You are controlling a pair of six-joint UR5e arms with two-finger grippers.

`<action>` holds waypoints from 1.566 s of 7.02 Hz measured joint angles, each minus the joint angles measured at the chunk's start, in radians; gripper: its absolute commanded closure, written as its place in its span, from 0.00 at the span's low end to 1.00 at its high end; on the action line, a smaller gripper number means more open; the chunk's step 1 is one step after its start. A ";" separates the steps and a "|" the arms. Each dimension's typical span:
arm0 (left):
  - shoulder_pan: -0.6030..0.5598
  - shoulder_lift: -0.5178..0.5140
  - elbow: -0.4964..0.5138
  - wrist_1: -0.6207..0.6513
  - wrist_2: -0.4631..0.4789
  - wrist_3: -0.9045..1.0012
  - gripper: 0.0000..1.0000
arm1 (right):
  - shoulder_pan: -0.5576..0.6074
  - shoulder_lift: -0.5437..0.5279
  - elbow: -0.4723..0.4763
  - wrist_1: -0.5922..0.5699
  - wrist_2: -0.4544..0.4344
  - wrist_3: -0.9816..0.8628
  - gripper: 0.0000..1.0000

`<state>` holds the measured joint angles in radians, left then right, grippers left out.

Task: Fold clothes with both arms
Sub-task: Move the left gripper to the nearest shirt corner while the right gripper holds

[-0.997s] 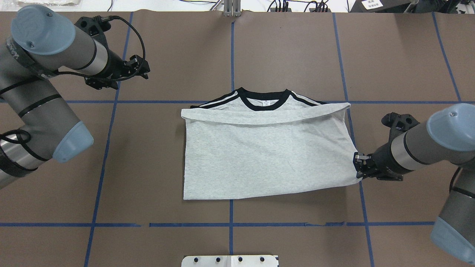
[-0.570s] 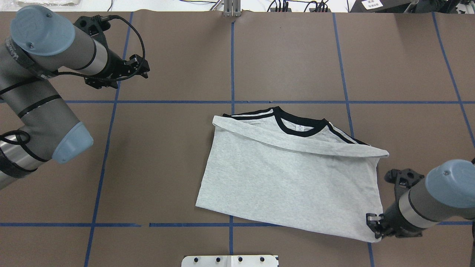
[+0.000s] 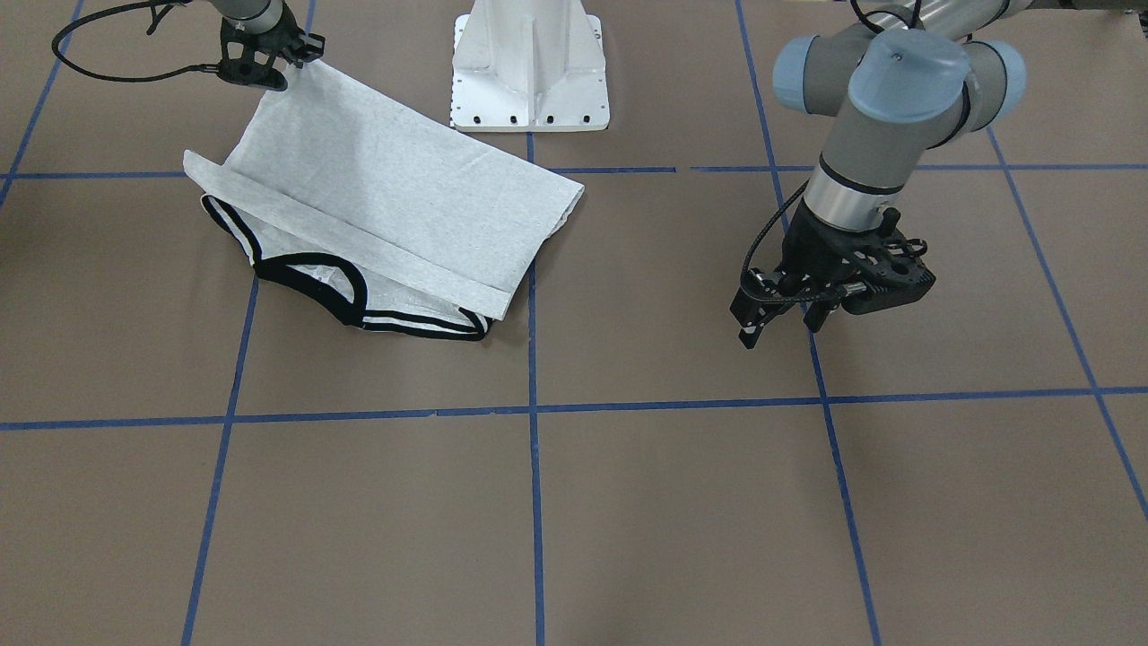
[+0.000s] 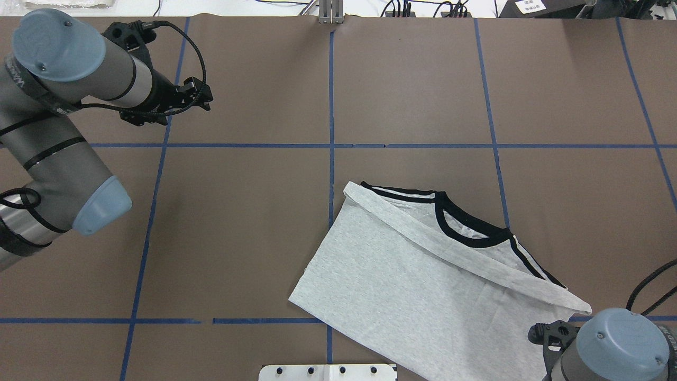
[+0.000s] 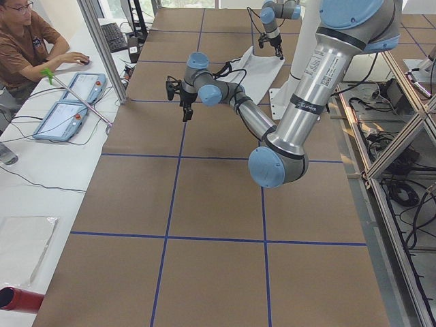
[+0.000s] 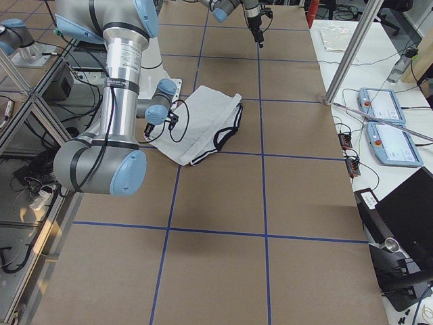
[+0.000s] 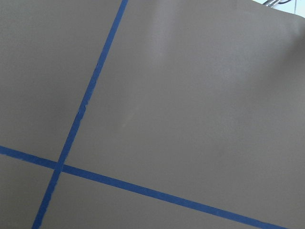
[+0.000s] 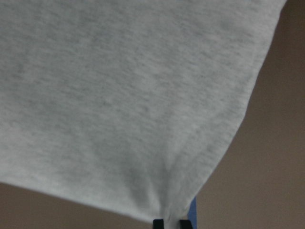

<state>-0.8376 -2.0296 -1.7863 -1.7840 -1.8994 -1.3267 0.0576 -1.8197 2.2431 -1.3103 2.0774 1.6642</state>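
Soft heather-grey shirt (image 4: 402, 286), folded flat, corner puckered in clenched right gripper (image 3: 300, 56); left gripper (image 3: 778, 325) released, empty.

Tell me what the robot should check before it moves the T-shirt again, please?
1. Right pincer shut on the T-shirt corner: ok.
2. Left pincer open and empty: ok.
3. Left pincer near the T-shirt: not ok, it hangs over the table, well apart.
4. T-shirt straight with the blue tape lines: not ok, skewed.
5. Layers underneath smooth: cannot tell.
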 measured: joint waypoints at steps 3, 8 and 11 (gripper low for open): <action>0.011 -0.002 -0.001 -0.001 -0.006 0.002 0.01 | 0.053 0.045 0.014 0.006 -0.028 0.020 0.00; 0.324 -0.020 -0.081 -0.006 -0.003 -0.328 0.02 | 0.386 0.218 0.013 0.008 -0.030 -0.082 0.00; 0.520 -0.058 -0.064 -0.027 0.058 -0.527 0.04 | 0.511 0.299 -0.024 0.008 -0.013 -0.155 0.00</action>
<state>-0.3177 -2.0874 -1.8500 -1.8105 -1.8416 -1.8535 0.5685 -1.5207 2.2190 -1.3024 2.0645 1.5090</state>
